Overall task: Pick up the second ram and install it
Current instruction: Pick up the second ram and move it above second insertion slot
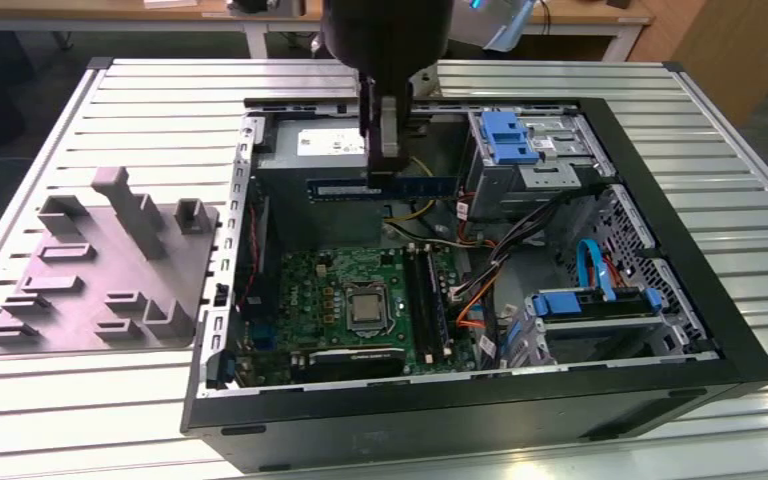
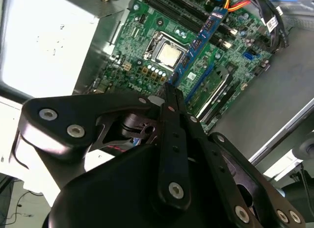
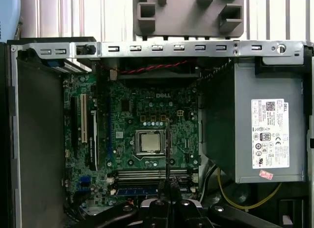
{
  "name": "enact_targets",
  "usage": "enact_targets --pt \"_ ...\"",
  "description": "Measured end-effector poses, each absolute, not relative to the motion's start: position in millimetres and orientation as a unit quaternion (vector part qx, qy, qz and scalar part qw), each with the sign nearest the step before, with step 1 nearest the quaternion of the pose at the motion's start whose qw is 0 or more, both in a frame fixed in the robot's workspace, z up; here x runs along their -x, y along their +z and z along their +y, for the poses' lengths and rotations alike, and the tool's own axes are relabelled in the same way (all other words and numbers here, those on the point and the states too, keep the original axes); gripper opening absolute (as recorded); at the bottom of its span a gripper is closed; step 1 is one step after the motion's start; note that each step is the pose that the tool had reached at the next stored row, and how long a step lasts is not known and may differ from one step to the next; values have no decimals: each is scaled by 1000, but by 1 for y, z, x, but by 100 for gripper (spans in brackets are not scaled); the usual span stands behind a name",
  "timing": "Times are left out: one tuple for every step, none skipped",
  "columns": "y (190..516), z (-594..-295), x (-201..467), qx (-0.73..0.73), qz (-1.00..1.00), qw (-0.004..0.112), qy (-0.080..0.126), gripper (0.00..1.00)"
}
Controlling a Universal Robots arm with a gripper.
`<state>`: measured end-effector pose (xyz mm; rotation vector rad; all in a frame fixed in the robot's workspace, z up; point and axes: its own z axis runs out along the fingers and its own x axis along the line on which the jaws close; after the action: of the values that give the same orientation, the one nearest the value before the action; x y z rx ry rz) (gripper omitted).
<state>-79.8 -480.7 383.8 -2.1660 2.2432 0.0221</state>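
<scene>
Gripper [image 1: 387, 175] is pinching the ram [image 1: 337, 188] at its middle. We are holding it level in the air inside the open case [image 1: 491, 420], just in front of the power supply [image 1: 311, 145]. It is hanging above the motherboard [image 1: 337, 280], apart from the slots [image 1: 424, 292].

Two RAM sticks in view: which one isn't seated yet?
The bluish-green circuit-board stick clamped in the gripper, held in the air over the green motherboard. The other green stick stands plugged into that board.
</scene>
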Motion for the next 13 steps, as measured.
enact_targets --pt "383 -482 78 695 719 11 7 11" --pt "381 -483 76 695 719 11 8 11" --pt "380 -483 75 695 719 11 8 11" --pt "378 -484 74 695 719 11 8 11" --pt "377 -484 73 695 719 11 8 11" --pt "375 -485 72 695 719 11 8 11" --pt "373 -485 71 695 719 11 8 11" --pt "372 -485 71 695 719 10 8 11" --pt "371 -485 70 695 719 10 8 11" --pt "369 -485 70 695 719 10 8 11" --pt "368 -486 70 695 719 10 8 11" --pt "366 -486 69 695 719 10 9 11" --pt "365 -486 69 695 719 10 9 11"
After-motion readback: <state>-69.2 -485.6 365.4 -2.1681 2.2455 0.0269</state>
